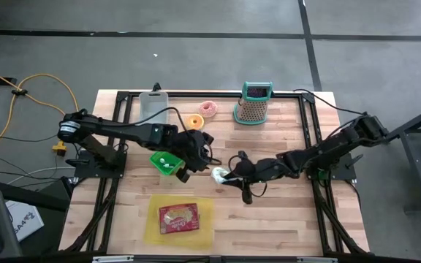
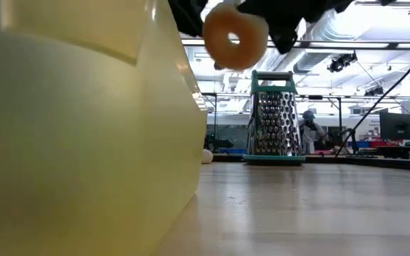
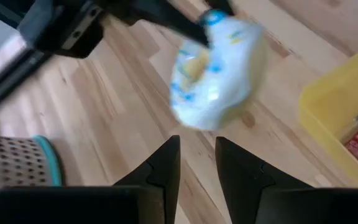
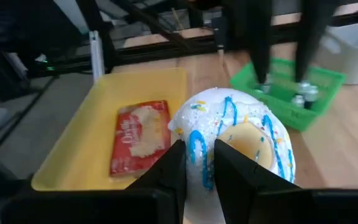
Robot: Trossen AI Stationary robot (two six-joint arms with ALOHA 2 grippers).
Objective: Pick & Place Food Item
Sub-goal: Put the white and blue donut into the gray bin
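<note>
On the wooden slatted bench (image 1: pixel 269 212), a yellow plastic tray (image 1: pixel 152 225) sits at the near edge. The right gripper (image 1: pixel 224 175) grasps a white-iced doughnut with blue stripes (image 1: pixel 218 174) above mid-bench; a handover likely comes next, to the left gripper. The left gripper (image 1: pixel 183 174) hangs alongside, fingers (image 3: pixel 160 168) apart and empty.

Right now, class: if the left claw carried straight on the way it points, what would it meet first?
Probably the white frosted donut held in the right claw, straight ahead of the left claw; depth is unclear.

Three doughnuts (image 1: pixel 220 174), one grater (image 1: pixel 253 104), one yellow tray (image 1: pixel 205 228), one green basket (image 1: pixel 167 161), one red packet (image 1: pixel 178 217)
</note>
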